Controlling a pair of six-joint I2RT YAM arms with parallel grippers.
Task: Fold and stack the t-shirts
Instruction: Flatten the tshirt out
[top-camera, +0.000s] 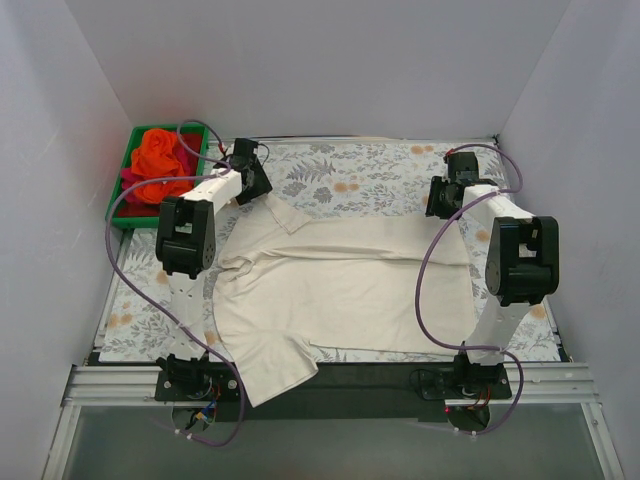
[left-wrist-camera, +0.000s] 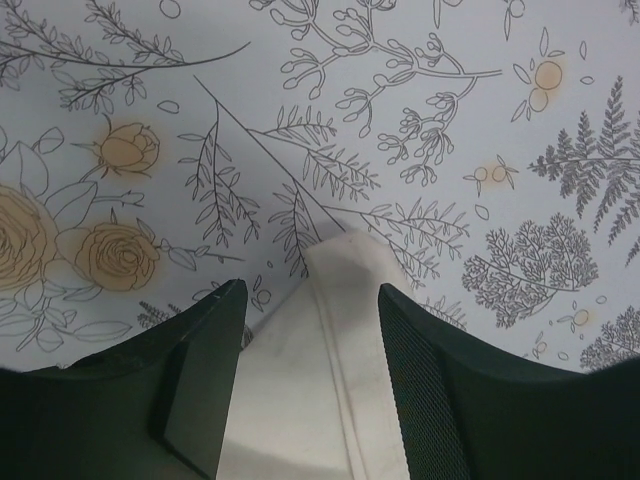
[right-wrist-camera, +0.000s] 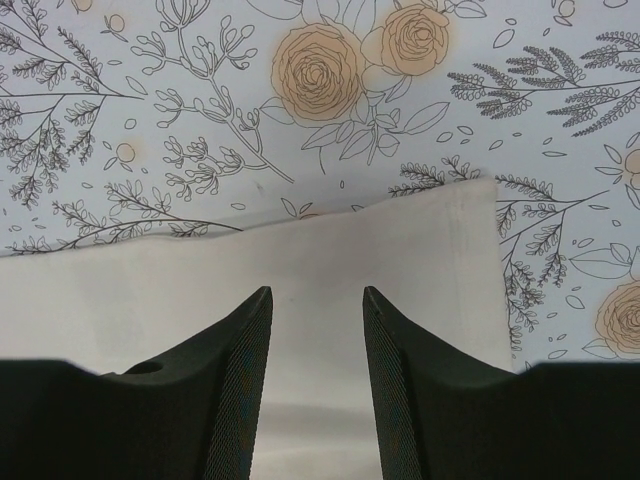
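The cream t-shirt (top-camera: 340, 285) lies spread across the floral tablecloth, one sleeve hanging over the near edge. My left gripper (top-camera: 252, 190) is open over the shirt's far left sleeve tip (left-wrist-camera: 345, 265), jaws on either side of the cloth. My right gripper (top-camera: 438, 205) is open over the shirt's far right hem corner (right-wrist-camera: 440, 240), nothing held. The orange t-shirt (top-camera: 160, 155) and the red-magenta t-shirt (top-camera: 185, 160) sit crumpled in a green bin at the far left.
The green bin (top-camera: 122, 205) stands at the far left corner beside the left arm. The floral tablecloth (top-camera: 370, 175) covers the table. White walls enclose three sides. A black rail runs along the near edge (top-camera: 380, 375).
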